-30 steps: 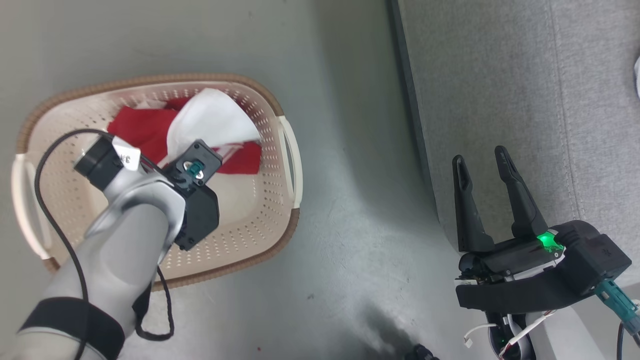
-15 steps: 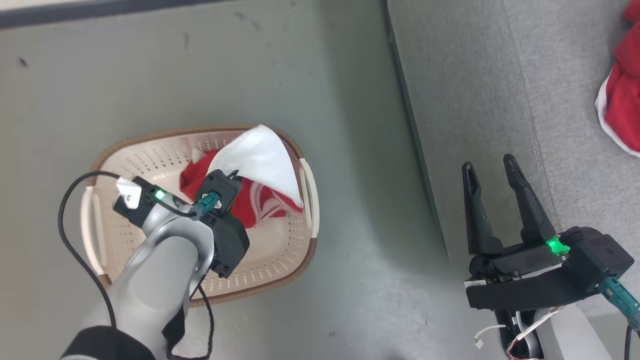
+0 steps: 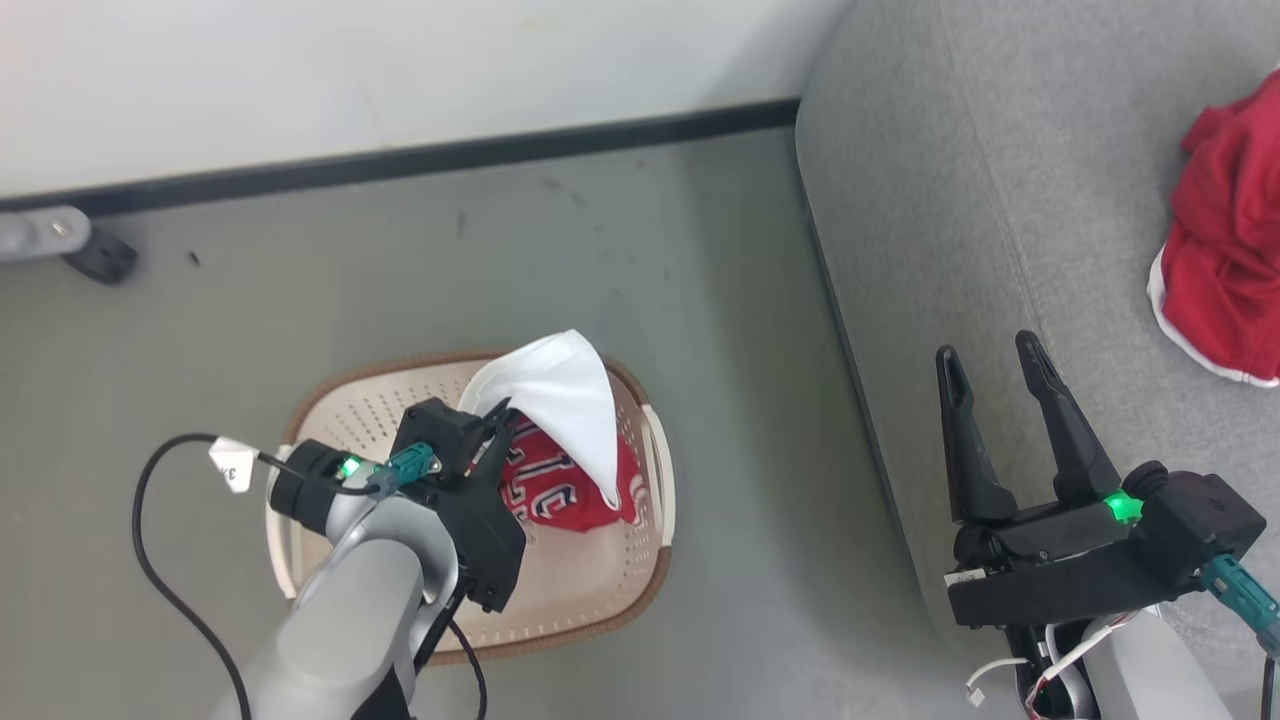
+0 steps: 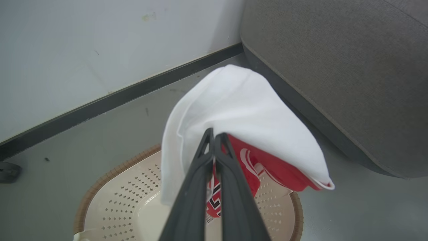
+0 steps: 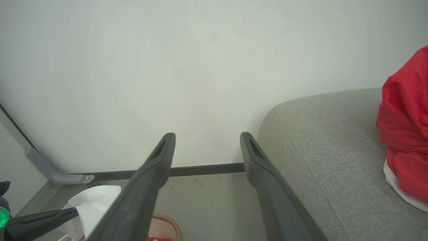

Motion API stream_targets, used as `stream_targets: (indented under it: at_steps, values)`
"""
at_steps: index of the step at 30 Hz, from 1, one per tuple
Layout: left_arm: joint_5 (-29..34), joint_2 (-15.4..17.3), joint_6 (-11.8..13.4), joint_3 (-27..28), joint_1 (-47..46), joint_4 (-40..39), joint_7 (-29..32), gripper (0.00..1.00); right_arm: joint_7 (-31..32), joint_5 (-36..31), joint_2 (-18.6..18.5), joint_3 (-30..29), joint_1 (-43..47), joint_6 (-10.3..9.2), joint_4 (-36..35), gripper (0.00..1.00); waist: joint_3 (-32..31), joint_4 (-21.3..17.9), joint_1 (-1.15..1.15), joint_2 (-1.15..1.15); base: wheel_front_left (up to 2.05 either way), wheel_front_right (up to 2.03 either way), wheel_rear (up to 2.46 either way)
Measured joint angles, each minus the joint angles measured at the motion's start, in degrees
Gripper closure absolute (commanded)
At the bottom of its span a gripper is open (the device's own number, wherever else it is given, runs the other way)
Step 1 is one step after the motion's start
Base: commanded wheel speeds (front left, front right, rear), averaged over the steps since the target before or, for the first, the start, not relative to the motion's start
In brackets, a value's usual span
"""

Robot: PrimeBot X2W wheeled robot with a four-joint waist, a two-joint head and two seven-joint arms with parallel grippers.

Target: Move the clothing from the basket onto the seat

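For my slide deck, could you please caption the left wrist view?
Left gripper shut on red-and-white clothing, held over the basket, beside the seat.

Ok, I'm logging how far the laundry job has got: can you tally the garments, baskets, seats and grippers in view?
Garments: 2 (red-and-white garment pinched by the left gripper over the basket; red garment lying on the seat)
Baskets: 1
Seats: 1
Grippers: 2 (left gripper shut, right gripper open, empty)
Total: 6

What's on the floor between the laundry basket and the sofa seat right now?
Nothing. In the head view, the strip of grey floor between the basket and the seat is bare.
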Motion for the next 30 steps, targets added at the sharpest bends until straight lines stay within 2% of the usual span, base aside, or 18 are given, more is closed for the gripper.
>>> stream_targets:
  at_steps: [8,18,22,30]
  values:
    - [-3.54,-0.51,-0.07,2.48,4.54,-3.86,-0.29,1.00,0.01,1.20,-0.99,0.90,1.52,0.51,2.20,0.00,-6.48,1.73,0.00,0.00,0.00,0.00,0.00]
    - [-6.76,-0.55,-0.49,5.01,9.68,-13.00,-0.30,1.00,0.00,3.16,-2.40,2.20,3.65,0.67,3.63,0.00,-14.14,4.01,0.00,0.00,0.00,0.00,0.00]
    - [-7.47,0.07,-0.51,5.80,11.78,-16.88,-0.30,1.00,0.00,4.15,-2.55,3.67,4.64,0.67,3.81,0.00,-16.93,4.73,0.00,0.00,0.00,0.00,0.00]
    - [-7.57,1.21,-0.55,5.78,12.79,-24.86,-0.31,1.00,0.01,6.46,-5.15,8.23,6.83,0.68,2.94,0.00,-20.83,6.14,0.00,0.00,0.00,0.00,0.00]
